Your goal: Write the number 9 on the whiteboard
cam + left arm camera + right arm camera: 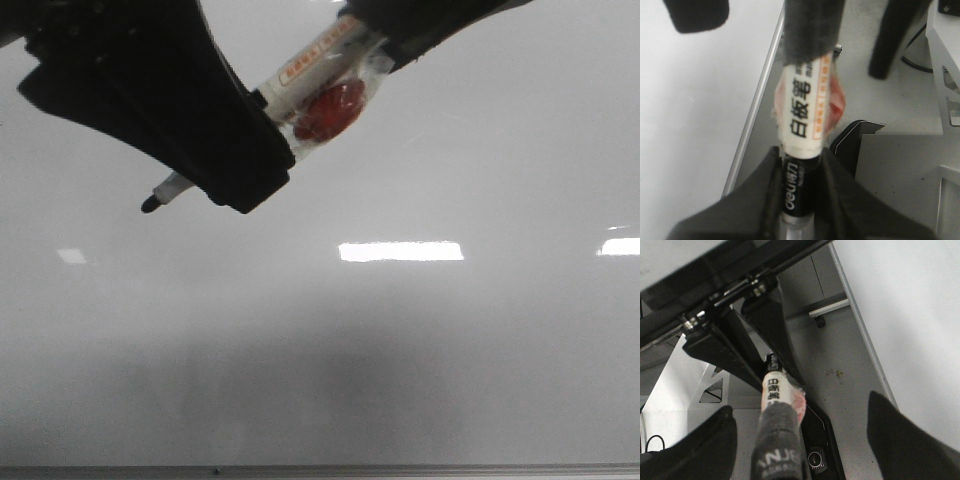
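Note:
The whiteboard (400,350) fills the front view; no number 9 or other marker line shows on it. My left gripper (240,170) is shut on a whiteboard marker (300,75), on its black part (799,185). The bare black tip (150,204) points down-left, well clear of the board. A red tag (330,110) clings to the marker's white barrel. My right gripper (805,440) is wide open, its fingers (910,440) standing apart on either side of the marker's grey rear end (780,440) without touching it. It also shows at the top of the front view (430,25).
A thin metal edge strip (320,470) bounds the board, also in the left wrist view (755,115). Beyond it lie a grey surface and grey housings (900,165). Bright light reflections (400,251) lie on the board.

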